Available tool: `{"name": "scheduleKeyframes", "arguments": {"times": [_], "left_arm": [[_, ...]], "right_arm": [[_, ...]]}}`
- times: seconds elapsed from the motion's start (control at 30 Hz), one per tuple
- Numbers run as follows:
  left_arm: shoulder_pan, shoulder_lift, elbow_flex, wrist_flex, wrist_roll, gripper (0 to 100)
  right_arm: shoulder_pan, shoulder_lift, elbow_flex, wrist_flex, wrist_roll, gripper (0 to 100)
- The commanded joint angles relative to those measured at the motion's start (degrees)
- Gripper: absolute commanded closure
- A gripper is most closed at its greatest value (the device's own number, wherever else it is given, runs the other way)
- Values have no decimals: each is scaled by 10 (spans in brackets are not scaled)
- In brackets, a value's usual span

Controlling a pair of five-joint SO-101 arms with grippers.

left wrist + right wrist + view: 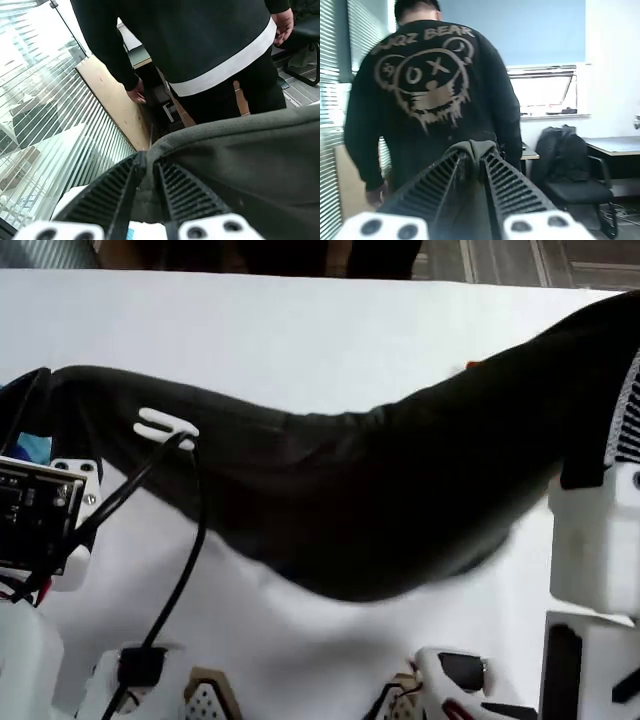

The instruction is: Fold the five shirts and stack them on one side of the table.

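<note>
High view looks down at the table (300, 310); wrist views face outward.

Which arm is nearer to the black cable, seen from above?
Left. The left arm stands just beside the cable, at the same end of the dark shirt. The right arm is at the shirt's other end, apart from the cable.

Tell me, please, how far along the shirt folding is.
Done: no finished fold that I can see. In hand: one dark shirt is held stretched above the table, the left gripper and right gripper each shut on its cloth. Left: folding it, stacking it, then the rest.
</note>
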Motion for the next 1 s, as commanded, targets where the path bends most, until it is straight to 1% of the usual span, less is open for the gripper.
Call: {"name": "scheduleKeyframes", "arguments": {"times": [0.0,0.07,0.17,0.37,0.43,0.6,0.83,0.97], "left_arm": [[-6,-2,-15,-11,6,975],[-6,-4,-21,-6,6,975],[-6,-13,-29,24,6,975],[-6,-69,-28,57,3,975],[-15,-86,-28,58,4,975],[-66,-116,-28,55,5,975],[-70,-120,-25,54,5,975],[-69,-120,49,15,5,975]], "right_arm": [[12,-6,-4,-4,0,978],[12,-7,-9,8,0,978],[12,-7,-11,29,0,978],[12,-29,-11,64,0,978],[12,-44,-11,60,0,978],[12,-79,-5,62,2,978],[12,-81,-4,61,1,978],[12,-66,32,45,0,978]]}}
